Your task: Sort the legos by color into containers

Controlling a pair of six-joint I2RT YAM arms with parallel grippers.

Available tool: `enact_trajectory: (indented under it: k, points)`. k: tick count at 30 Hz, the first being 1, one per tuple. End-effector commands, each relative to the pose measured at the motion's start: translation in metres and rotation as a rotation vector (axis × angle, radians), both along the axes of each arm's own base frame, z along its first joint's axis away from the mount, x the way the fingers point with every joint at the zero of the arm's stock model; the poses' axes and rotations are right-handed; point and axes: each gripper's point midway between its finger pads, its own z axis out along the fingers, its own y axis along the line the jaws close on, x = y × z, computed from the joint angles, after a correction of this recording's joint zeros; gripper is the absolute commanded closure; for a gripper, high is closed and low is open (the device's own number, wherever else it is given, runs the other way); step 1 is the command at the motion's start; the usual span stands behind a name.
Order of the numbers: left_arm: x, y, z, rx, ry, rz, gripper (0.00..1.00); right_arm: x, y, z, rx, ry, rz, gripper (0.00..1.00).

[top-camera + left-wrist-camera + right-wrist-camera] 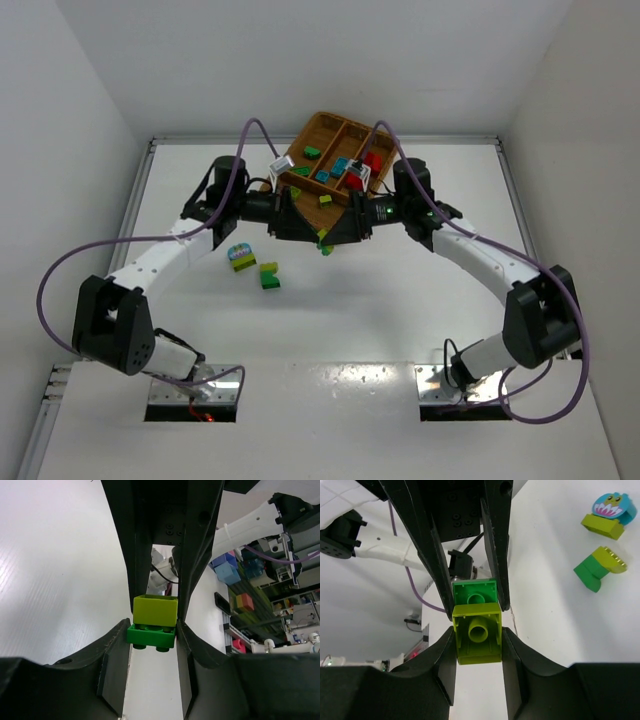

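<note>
Centrally, left end effector pinching green brick; right end effector pinching attached lime brick.

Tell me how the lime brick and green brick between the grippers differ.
Colour: the lime brick is yellowish, the green brick darker. Grip: the lime brick sits between the fingers of the right gripper, the green brick between those of the left gripper. Both are square, plugged together.
</note>
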Motion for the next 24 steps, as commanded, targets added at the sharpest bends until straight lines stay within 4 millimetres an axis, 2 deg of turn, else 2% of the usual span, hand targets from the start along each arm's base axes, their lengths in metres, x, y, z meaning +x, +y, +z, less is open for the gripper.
enact_trajectory:
  k: [1,2,3,5,6,12,14,15,16,18,19,20,21,22,24]
  points:
    - [0.001,0.001,0.012,-0.032,-0.076,-0.030,0.95,0.018,-0.011,0.015,-0.003,-0.083,-0.102,0.74]
    - [0.009,0.007,0.008,-0.029,-0.076,-0.005,0.97,0.024,-0.015,0.011,-0.020,-0.079,-0.146,0.74]
    - [0.008,0.007,0.007,-0.024,-0.063,-0.005,1.00,0.026,-0.020,0.009,-0.031,-0.072,-0.173,0.74]
    - [0.015,0.012,0.002,-0.016,-0.048,0.016,1.00,0.037,-0.031,0.009,-0.042,-0.083,-0.238,0.76]
    - [0.017,0.011,-0.002,-0.012,-0.036,0.016,1.00,0.035,-0.031,0.012,-0.037,-0.093,-0.238,0.76]
    - [0.021,0.010,-0.016,0.006,0.012,0.015,1.00,0.058,-0.041,0.011,-0.058,-0.094,-0.370,0.77]
    - [0.033,0.012,-0.018,0.020,0.019,0.060,1.00,0.075,-0.051,0.002,-0.104,-0.072,-0.481,0.77]
    - [0.043,0.014,-0.018,0.028,0.025,0.095,1.00,0.077,-0.056,-0.006,-0.152,-0.044,-0.513,0.77]
    - [0.059,0.013,-0.013,0.044,0.025,0.162,1.00,0.093,-0.066,-0.013,-0.216,-0.043,-0.614,0.77]
    - [0.092,0.020,-0.022,0.085,0.082,0.271,1.00,0.100,-0.082,-0.031,-0.333,0.000,-0.704,0.77]
    - [0.118,0.021,-0.014,0.109,0.105,0.372,1.00,0.109,-0.097,-0.042,-0.402,0.005,-0.797,0.77]
    - [0.137,0.026,-0.014,0.127,0.124,0.426,1.00,0.110,-0.104,-0.048,-0.441,0.005,-0.826,0.77]
    - [0.157,0.032,-0.041,0.190,0.229,0.478,1.00,0.113,-0.117,-0.051,-0.491,0.007,-0.888,0.77]
    - [0.190,0.035,-0.023,0.207,0.175,0.570,1.00,0.113,-0.121,-0.054,-0.510,0.009,-0.906,0.77]
    - [0.226,0.050,-0.032,0.248,0.205,0.673,1.00,0.111,-0.129,-0.057,-0.547,0.017,-0.937,0.77]
